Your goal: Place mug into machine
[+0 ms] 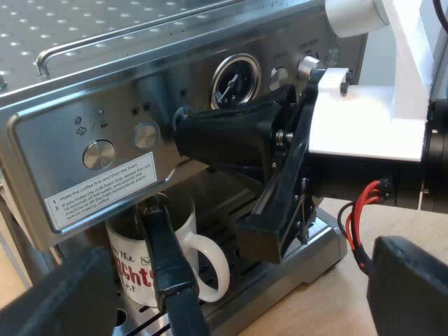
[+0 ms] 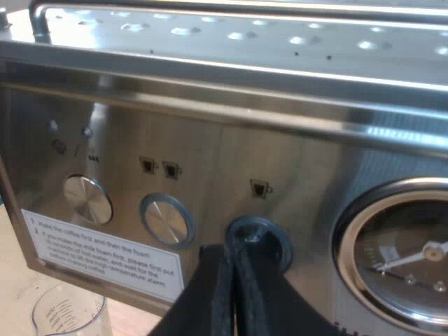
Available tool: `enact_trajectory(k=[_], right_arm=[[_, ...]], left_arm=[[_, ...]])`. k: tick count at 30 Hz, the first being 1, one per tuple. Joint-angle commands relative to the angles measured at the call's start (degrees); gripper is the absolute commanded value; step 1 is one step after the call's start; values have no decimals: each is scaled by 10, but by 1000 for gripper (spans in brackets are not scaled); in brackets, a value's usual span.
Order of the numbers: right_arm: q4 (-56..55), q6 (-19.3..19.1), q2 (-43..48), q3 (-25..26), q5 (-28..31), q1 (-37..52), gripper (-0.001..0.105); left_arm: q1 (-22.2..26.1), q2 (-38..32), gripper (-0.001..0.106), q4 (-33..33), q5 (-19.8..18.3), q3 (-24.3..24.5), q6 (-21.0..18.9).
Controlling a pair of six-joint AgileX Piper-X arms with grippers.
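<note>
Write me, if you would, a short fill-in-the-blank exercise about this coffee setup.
1. The white mug at the machine's front bears ___ lettering.
2. The right end effector is at a round button with its fingers ___.
3. The label on the machine lists ___ numbered steps.
Missing words: red; shut; two.

A white label on the espresso machine front reads "1 Make the coffee first and then the foam". Its step 2 concerns milk foam, hot water and the high temperature alarm. The mug shows "the" above red letters including "GHT".
</note>
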State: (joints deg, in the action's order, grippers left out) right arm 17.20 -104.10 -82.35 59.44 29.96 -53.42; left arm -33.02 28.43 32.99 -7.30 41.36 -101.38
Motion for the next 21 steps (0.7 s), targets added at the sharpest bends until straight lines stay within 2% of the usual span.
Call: enact_trajectory(k=[1, 4, 16, 21], right_arm=[[9, -6, 0, 7, 28, 12, 0], [5, -6, 2, 7, -6, 10, 0], [-72, -6, 35, 7, -6, -21, 0], [-84, -6, 55, 7, -6, -35, 0]], left_arm=[[-1, -1, 79, -3, -2, 1, -2], [-1, -1, 79, -3, -2, 1, 0], [-1, -1, 79, -3, -2, 1, 0], [-1, -1, 79, -3, -2, 1, 13]])
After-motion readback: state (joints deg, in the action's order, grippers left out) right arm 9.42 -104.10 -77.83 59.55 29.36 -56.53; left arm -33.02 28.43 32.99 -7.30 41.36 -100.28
